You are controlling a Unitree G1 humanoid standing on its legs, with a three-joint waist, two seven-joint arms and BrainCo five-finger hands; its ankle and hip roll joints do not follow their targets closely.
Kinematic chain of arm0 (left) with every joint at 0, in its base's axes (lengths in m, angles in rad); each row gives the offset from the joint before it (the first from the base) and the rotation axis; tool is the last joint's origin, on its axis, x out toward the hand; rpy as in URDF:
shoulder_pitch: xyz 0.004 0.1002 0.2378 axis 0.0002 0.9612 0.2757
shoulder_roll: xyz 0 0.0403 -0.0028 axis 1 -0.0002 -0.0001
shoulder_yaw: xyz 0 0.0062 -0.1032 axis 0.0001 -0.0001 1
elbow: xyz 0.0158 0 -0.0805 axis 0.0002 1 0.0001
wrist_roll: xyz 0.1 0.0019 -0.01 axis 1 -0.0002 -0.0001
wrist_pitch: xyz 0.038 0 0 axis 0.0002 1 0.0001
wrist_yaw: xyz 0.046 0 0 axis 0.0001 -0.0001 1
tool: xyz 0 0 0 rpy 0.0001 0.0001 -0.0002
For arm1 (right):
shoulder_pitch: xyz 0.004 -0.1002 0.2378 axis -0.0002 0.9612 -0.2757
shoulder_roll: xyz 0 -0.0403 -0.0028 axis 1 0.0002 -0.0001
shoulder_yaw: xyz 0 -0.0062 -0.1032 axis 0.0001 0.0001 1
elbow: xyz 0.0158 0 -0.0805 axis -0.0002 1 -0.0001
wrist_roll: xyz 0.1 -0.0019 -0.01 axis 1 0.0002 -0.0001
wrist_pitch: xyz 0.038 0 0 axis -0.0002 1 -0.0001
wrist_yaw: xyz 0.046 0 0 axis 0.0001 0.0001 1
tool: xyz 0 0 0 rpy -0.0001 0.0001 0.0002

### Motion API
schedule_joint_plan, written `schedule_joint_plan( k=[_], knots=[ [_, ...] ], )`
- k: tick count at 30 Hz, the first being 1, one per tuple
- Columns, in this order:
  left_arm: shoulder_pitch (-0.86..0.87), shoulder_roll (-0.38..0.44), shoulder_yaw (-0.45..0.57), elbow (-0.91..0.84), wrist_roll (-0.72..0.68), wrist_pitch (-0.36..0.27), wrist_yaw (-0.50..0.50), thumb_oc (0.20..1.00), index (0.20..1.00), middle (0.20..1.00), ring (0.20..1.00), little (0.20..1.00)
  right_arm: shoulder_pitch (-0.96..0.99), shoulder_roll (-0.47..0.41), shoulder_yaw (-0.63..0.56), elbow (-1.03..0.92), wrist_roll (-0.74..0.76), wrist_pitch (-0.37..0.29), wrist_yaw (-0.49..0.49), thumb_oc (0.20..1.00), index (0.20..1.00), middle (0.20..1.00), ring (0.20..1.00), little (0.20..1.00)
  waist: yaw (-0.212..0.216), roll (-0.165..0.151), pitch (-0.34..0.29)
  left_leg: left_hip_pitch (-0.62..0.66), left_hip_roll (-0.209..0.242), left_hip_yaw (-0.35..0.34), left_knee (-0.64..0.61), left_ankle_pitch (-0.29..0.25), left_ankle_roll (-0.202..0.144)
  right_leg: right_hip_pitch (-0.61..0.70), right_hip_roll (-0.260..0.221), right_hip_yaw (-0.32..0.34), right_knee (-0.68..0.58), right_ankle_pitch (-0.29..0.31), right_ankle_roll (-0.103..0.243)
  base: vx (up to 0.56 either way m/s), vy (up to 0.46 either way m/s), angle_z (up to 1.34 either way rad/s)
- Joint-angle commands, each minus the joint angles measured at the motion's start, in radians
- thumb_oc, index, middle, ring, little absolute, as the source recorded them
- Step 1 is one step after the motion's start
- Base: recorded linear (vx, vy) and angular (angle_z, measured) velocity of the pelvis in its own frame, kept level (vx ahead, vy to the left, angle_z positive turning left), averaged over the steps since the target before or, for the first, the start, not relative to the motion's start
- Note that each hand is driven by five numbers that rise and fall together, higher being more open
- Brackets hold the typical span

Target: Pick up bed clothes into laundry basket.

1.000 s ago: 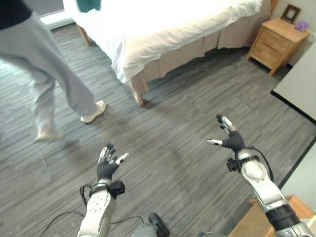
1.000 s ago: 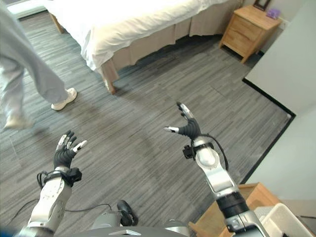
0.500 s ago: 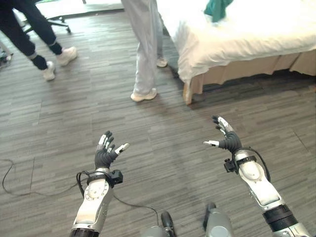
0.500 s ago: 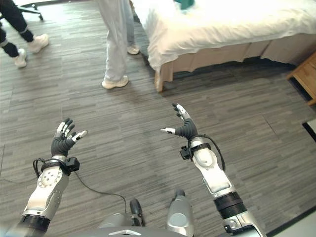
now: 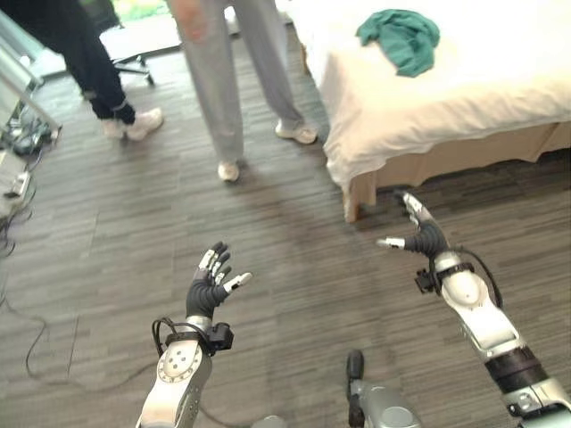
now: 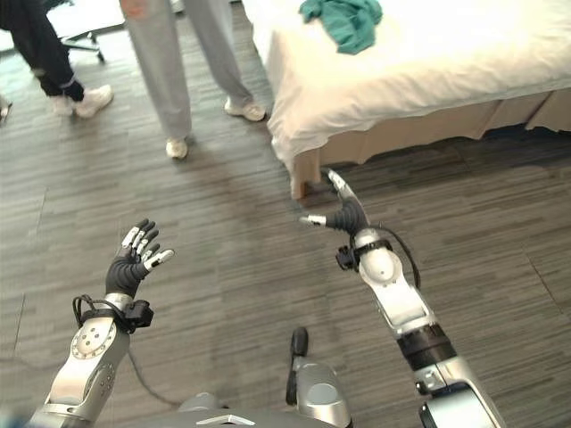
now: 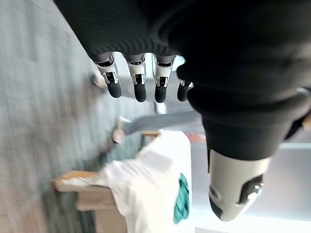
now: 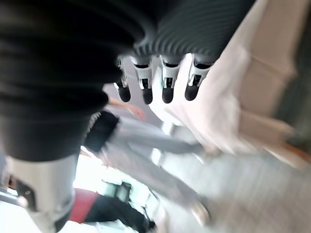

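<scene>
A bed (image 5: 464, 98) with a white cover and a tan skirt stands at the far right of the room, its near corner post resting on the grey plank floor (image 5: 294, 259). On top of the white cover, well back from the near edge, lies a crumpled green garment (image 5: 401, 37), loose and untouched. Just beside the bed's left side stands a person in light grey trousers (image 5: 223, 80) and pale shoes, feet planted on the floor between the robot and the far part of the room; a second person in dark trousers (image 5: 89, 62) stands further left, near the base of a wheeled chair (image 5: 134, 62). Cables (image 5: 18, 134) and small gear lie along the left edge of the floor. The open stretch of floor separates both hands from the bed. The left hand (image 5: 211, 283) is raised over the floor at the lower left, palm turned inward, fingers straight and spread with the thumb angled out, holding nothing. The right hand (image 5: 419, 234) is raised higher and further forward, near the bed's corner post but apart from it, fingers extended toward the bed and the thumb pointing sideways, also empty. In each wrist view the fingers hang straight in a row with the bed beyond them.
</scene>
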Motion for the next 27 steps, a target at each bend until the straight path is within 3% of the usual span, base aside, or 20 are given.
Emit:
schedule_joint_plan(
  k=[1,2,3,5,6,7,8,9,11,13,14,16,18,19,20,21,22,24,27],
  knots=[
    [0.01,0.046,0.027,-0.051,0.019,-0.061,0.004,1.0,1.0,1.0,1.0,1.0,-0.036,-0.016,0.025,0.003,-0.088,-0.051,-0.042,1.0,1.0,1.0,1.0,1.0,0.047,-0.046,0.024,0.063,-0.081,0.054,-0.377,-0.083,0.105,0.066,-0.086,-0.052,-0.046,-0.116,0.145,0.55,0.172,-0.72],
    [0.032,0.046,0.043,-0.053,0.034,-0.066,0.009,1.0,1.0,1.0,1.0,1.0,-0.051,-0.026,0.032,-0.016,-0.118,-0.055,-0.039,1.0,1.0,1.0,1.0,1.0,0.074,-0.036,0.023,0.049,-0.124,0.024,-0.602,-0.049,0.118,0.08,-0.091,-0.013,-0.046,-0.125,0.166,0.58,0.277,-0.96],
    [0.038,0.039,0.048,-0.048,0.036,-0.073,0.014,1.0,1.0,1.0,1.0,1.0,-0.064,-0.03,0.033,-0.014,-0.137,-0.055,-0.041,1.0,1.0,1.0,1.0,1.0,0.084,-0.023,0.02,0.039,-0.101,0.032,-0.693,0.009,0.108,0.099,-0.088,-0.015,-0.046,-0.137,0.17,0.51,0.248,-1.44],
    [0.058,0.03,0.052,-0.048,0.04,-0.075,0.015,1.0,1.0,1.0,1.0,1.0,-0.074,-0.032,0.036,-0.008,-0.151,-0.057,-0.052,1.0,1.0,1.0,1.0,1.0,0.098,-0.019,0.024,0.023,-0.08,0.043,-0.755,0.087,0.1,0.134,-0.086,-0.02,-0.046,-0.16,0.168,0.39,0.149,-1.02],
    [0.072,0.027,0.053,-0.055,0.042,-0.079,0.012,1.0,1.0,1.0,1.0,1.0,-0.081,-0.038,0.037,-0.008,-0.171,-0.059,-0.057,1.0,1.0,1.0,1.0,1.0,0.107,-0.013,0.023,-0.004,-0.037,0.087,-0.792,0.131,0.092,0.171,-0.092,-0.037,-0.046,-0.182,0.172,0.55,0.281,-0.38],
    [0.089,0.022,0.053,-0.074,0.034,-0.084,0.008,1.0,1.0,1.0,1.0,1.0,-0.083,-0.046,0.038,-0.012,-0.191,-0.058,-0.068,1.0,1.0,1.0,1.0,1.0,0.109,-0.007,0.02,-0.013,0.019,0.174,-0.827,0.166,0.087,0.215,-0.103,-0.063,-0.046,-0.204,0.178,0.64,0.344,-0.07],
    [0.102,0.025,0.051,-0.072,0.037,-0.08,0.007,1.0,1.0,1.0,1.0,1.0,-0.089,-0.046,0.046,-0.005,-0.211,-0.05,-0.065,1.0,1.0,1.0,1.0,1.0,0.114,-0.001,0.008,0.018,0.021,0.187,-0.856,0.162,0.079,0.245,-0.107,-0.066,-0.046,-0.222,0.191,0.64,0.367,0.36],
    [0.118,0.043,0.043,-0.076,0.064,-0.07,0.009,1.0,1.0,1.0,1.0,1.0,-0.093,-0.031,0.058,0.0,-0.24,-0.049,-0.071,1.0,1.0,1.0,1.0,1.0,0.119,0.001,-0.009,0.055,0.003,0.202,-0.899,0.188,0.099,0.262,-0.119,-0.079,-0.012,-0.219,0.204,0.61,0.329,0.62],
    [0.096,0.085,0.027,-0.073,0.091,-0.062,0.016,1.0,1.0,1.0,1.0,1.0,-0.099,-0.001,0.059,0.009,-0.251,-0.052,-0.081,1.0,1.0,1.0,1.0,1.0,0.12,-0.02,-0.008,0.111,-0.046,0.214,-0.908,0.145,0.146,0.197,-0.17,-0.095,0.226,-0.197,0.24,0.44,0.252,0.72],
    [0.094,0.113,0.027,-0.051,0.106,-0.053,0.028,1.0,1.0,1.0,1.0,1.0,-0.117,0.029,0.067,0.035,-0.247,-0.045,-0.09,1.0,1.0,1.0,1.0,1.0,0.112,-0.026,0.023,0.141,-0.071,0.2,-0.921,0.119,0.18,0.065,-0.207,-0.054,0.471,-0.124,0.272,0.24,0.199,0.91],
    [0.106,0.134,0.031,-0.033,0.118,-0.055,0.022,1.0,1.0,1.0,1.0,1.0,-0.124,0.057,0.064,0.055,-0.247,-0.041,-0.106,1.0,1.0,1.0,1.0,1.0,0.111,-0.011,0.043,0.147,-0.06,0.188,-0.922,0.105,0.191,-0.024,-0.206,-0.029,0.587,-0.095,0.276,0.23,0.143,0.88],
    [0.103,0.142,0.024,-0.017,0.114,-0.06,0.014,1.0,1.0,1.0,1.0,1.0,-0.121,0.072,0.061,0.077,-0.245,-0.044,-0.119,1.0,1.0,1.0,1.0,1.0,0.119,-0.013,0.037,0.145,-0.064,0.186,-0.922,0.09,0.191,-0.053,-0.233,-0.035,0.561,-0.114,0.262,0.29,0.012,0.83],
    [0.091,0.147,0.011,-0.001,0.107,-0.058,0.012,1.0,1.0,1.0,1.0,1.0,-0.101,0.069,0.063,0.056,-0.253,-0.043,-0.113,1.0,1.0,1.0,1.0,1.0,0.106,-0.017,0.038,0.145,-0.082,0.153,-0.922,0.07,0.18,-0.056,-0.212,-0.054,0.408,-0.176,0.238,0.34,-0.1,1.62],
    [0.089,0.144,0.005,0.006,0.109,-0.061,0.015,1.0,1.0,1.0,1.0,1.0,-0.095,0.067,0.063,0.051,-0.256,-0.044,-0.113,1.0,1.0,1.0,1.0,1.0,0.101,-0.018,0.036,0.147,-0.089,0.141,-0.922,0.06,0.176,-0.062,-0.198,-0.051,0.316,-0.171,0.234,0.22,-0.134,1.64],
    [0.087,0.139,-0.003,0.013,0.111,-0.063,0.018,1.0,1.0,1.0,1.0,1.0,-0.094,0.069,0.067,0.053,-0.262,-0.044,-0.116,1.0,1.0,1.0,1.0,1.0,0.095,-0.02,0.033,0.15,-0.097,0.127,-0.922,0.048,0.172,-0.065,-0.183,-0.038,0.24,-0.16,0.235,0.32,-0.173,1.67],
    [-0.055,0.194,0.022,0.125,0.071,-0.053,0.037,1.0,1.0,1.0,1.0,1.0,-0.105,0.065,0.09,0.038,-0.252,-0.057,-0.086,1.0,1.0,1.0,1.0,1.0,0.051,-0.024,0.015,0.161,-0.109,0.107,-0.922,0.031,0.164,-0.081,-0.146,0.038,0.129,-0.113,0.241,0.35,-0.137,1.72],
    [-0.109,0.175,-0.031,0.149,0.112,-0.035,0.072,1.0,1.0,1.0,1.0,1.0,-0.108,0.077,0.106,0.033,-0.248,-0.021,-0.086,1.0,1.0,1.0,1.0,1.0,0.032,-0.026,0.011,0.174,-0.12,0.096,-0.922,0.014,0.164,-0.091,-0.139,0.077,0.09,-0.086,0.248,0.36,-0.119,2.17],
    [-0.087,0.16,-0.025,0.112,0.172,-0.046,0.085,1.0,1.0,1.0,1.0,1.0,-0.089,0.072,0.126,0.012,-0.282,-0.017,-0.107,1.0,1.0,1.0,1.0,1.0,0.019,-0.024,0.007,0.19,-0.137,0.07,-0.922,-0.006,0.168,-0.11,-0.13,0.139,0.041,-0.041,0.254,0.21,-0.078,1.98],
    [-0.056,0.135,0.002,0.095,0.168,-0.06,0.096,1.0,1.0,1.0,1.0,1.0,-0.099,0.071,0.14,-0.006,-0.337,-0.017,-0.118,1.0,1.0,1.0,1.0,1.0,0.016,-0.021,0.004,0.209,-0.146,0.051,-0.922,-0.025,0.169,-0.114,-0.132,0.155,0.018,-0.019,0.259,0.2,-0.109,0.63]
  ],
)
